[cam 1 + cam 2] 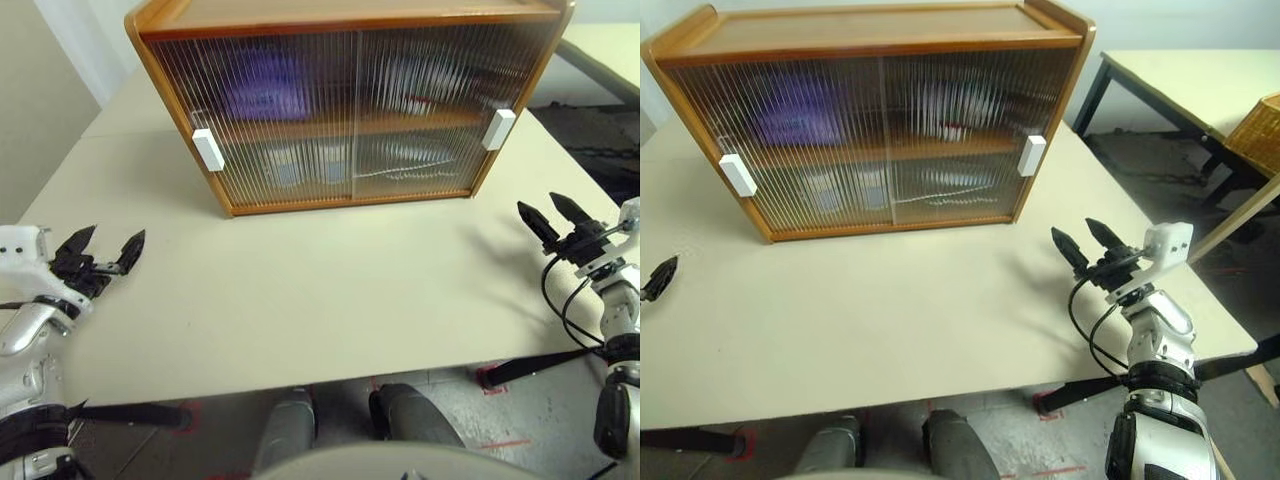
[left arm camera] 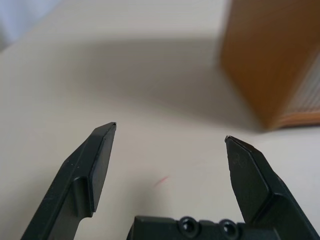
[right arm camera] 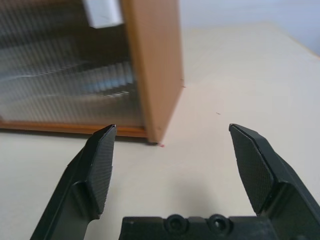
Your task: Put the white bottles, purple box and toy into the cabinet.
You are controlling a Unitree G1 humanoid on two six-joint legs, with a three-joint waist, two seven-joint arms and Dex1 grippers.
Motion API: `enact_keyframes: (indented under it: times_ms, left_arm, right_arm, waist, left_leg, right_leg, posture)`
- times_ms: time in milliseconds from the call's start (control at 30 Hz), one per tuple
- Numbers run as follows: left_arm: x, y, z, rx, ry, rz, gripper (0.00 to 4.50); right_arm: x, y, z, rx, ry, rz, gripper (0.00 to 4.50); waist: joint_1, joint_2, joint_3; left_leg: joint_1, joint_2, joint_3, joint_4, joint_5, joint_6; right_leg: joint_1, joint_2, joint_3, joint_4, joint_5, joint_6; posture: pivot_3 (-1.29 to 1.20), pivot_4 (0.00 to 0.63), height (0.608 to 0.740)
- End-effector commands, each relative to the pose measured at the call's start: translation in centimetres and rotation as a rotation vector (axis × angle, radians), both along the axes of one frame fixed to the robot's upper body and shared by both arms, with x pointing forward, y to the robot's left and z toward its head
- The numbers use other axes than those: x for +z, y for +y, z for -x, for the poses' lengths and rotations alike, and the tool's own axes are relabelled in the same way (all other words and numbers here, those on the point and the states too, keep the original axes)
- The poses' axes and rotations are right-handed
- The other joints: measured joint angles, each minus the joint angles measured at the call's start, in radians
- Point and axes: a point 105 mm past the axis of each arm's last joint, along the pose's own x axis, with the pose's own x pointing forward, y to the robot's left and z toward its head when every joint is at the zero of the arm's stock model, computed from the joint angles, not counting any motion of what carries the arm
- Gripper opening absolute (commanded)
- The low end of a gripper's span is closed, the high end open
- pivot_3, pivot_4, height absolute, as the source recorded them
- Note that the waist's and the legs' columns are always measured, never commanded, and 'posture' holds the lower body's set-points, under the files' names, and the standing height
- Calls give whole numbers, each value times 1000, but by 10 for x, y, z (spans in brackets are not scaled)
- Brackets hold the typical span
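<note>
Seemingly finished: cabinet [image 1: 340, 105] doors stood closed, purple box [image 1: 262, 85] blurred behind them, both grippers' fingers spread and empty over the table [image 1: 300, 290].

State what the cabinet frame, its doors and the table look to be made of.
Cabinet frame: orange-brown wood, smooth, faint sheen. Doors: ribbed see-through panels, plastic or glass, since blurred shapes show behind them. Table: matte cream top, probably laminate.

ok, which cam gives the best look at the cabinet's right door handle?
The right eye view: the right door handle shows whole, on the closed ribbed door of the cabinet. The left eye view shows it too, nearer the frame edge. The right wrist view catches its lower part, blurred. The left wrist view shows the cabinet's corner.
</note>
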Motion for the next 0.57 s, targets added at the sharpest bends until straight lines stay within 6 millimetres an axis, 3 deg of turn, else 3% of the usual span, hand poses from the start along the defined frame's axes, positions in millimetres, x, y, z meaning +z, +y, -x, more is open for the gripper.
enact_keyframes:
  times_ms: [33,200,367,567]
  left_arm:
    - [-4,6,-3,7,13,-32,4500]
    - [-7,1,-9,-22,1,-51,4500]
    - [3,-26,-14,-114,-64,-77,4500]
    - [7,-31,-18,-105,-63,-89,4500]
  right_arm:
    - [-2,-4,-2,-14,5,16,4458]
    - [-4,-7,-3,-30,13,24,4458]
    - [-3,-17,0,-108,-5,36,4458]
    - [-5,-22,5,-129,-8,50,4458]
  waist:
    - [2,0,0]
    - [13,-1,-2]
    - [15,-1,-3]
    - [14,-2,-3]
  left_leg:
    - [0,0,0,0,0,0]
    - [2,-1,-1,2,1,2]
    - [9,-1,-1,2,2,3]
    - [16,-1,-1,0,2,3]
  right_leg:
    - [0,0,0,0,0,0]
    - [4,0,-1,0,3,0]
    - [11,0,-1,0,3,0]
    - [17,1,0,0,2,0]
  posture:
    - [8,31,740]
    - [22,31,740]
    - [18,28,740]
    - [21,45,740]
